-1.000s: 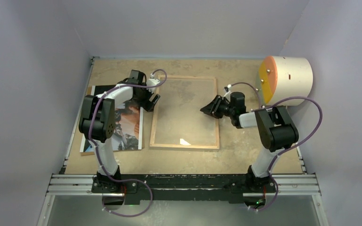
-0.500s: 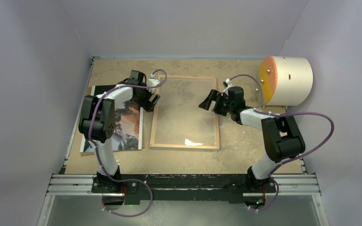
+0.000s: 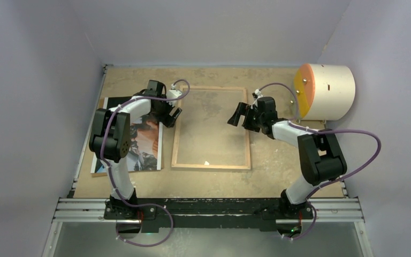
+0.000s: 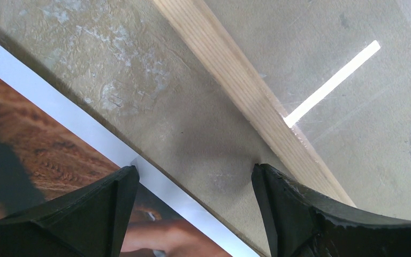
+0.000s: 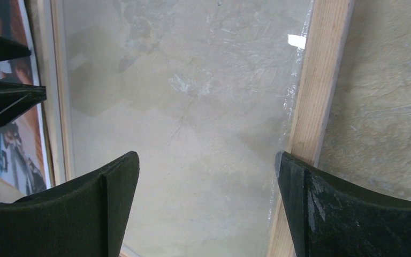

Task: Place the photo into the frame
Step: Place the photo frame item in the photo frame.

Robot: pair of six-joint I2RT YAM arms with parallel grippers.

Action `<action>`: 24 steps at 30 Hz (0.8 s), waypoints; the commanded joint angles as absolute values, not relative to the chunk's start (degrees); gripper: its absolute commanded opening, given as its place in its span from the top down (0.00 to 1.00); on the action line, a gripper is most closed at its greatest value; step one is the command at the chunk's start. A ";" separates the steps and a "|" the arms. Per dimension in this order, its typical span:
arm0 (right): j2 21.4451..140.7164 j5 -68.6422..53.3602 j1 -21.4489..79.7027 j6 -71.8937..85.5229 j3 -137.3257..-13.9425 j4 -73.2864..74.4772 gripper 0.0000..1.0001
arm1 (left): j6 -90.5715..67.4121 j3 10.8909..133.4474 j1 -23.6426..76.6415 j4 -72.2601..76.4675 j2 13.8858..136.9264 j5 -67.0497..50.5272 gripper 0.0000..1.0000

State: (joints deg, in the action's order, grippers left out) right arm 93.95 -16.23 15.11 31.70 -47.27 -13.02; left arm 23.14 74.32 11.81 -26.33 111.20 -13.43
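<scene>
The frame [image 3: 177, 134] lies flat in the middle of the table, light wood side up, and the table shows through its clear pane [image 3: 211, 126]. The photo [image 3: 145, 143] lies picture up just left of the frame. My left gripper [image 3: 171, 115] is open and low over the strip of table between them. In the left wrist view one fingertip [image 4: 119, 187] is over the photo's [image 4: 37, 144] white edge and the other is at the frame's rim [image 4: 230, 75]. My right gripper [image 3: 240, 113] is open and holds nothing. It hangs over the pane [image 5: 192, 85], with one finger [image 5: 299, 182] at the frame's right rim [image 5: 318, 91].
A white cylinder with an orange face [image 3: 326, 91] stands at the back right, close to the right arm. A brown board's edge [image 3: 97, 156] shows under the photo's left side. Grey walls close in the table on the left, back and right.
My right gripper has opened wide and moved a little farther back along the frame's right rim. The left arm has not moved.
</scene>
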 commanded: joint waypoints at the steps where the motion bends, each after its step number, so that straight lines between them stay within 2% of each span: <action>1: 90.98 -9.86 15.03 27.53 -50.21 -7.18 0.01 | 22.55 71.97 12.57 -29.95 112.68 -15.64 0.16; 8: 91.14 -6.64 15.20 25.43 -51.90 -4.23 0.01 | 22.58 72.07 12.57 -30.04 112.59 -15.34 0.16; 14: 91.63 -8.54 15.53 25.79 -51.40 -4.97 0.01 | 22.57 72.23 12.57 -30.06 112.59 -15.27 0.16; 24: 93.86 -10.81 16.78 28.14 -49.58 -7.21 0.16 | 22.54 72.25 12.57 -30.17 112.68 -15.10 0.16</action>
State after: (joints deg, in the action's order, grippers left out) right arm 93.14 -9.82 16.32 27.14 -50.02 -6.39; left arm 23.14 74.32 12.03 -26.35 111.20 -12.99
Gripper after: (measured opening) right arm 0.859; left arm 0.835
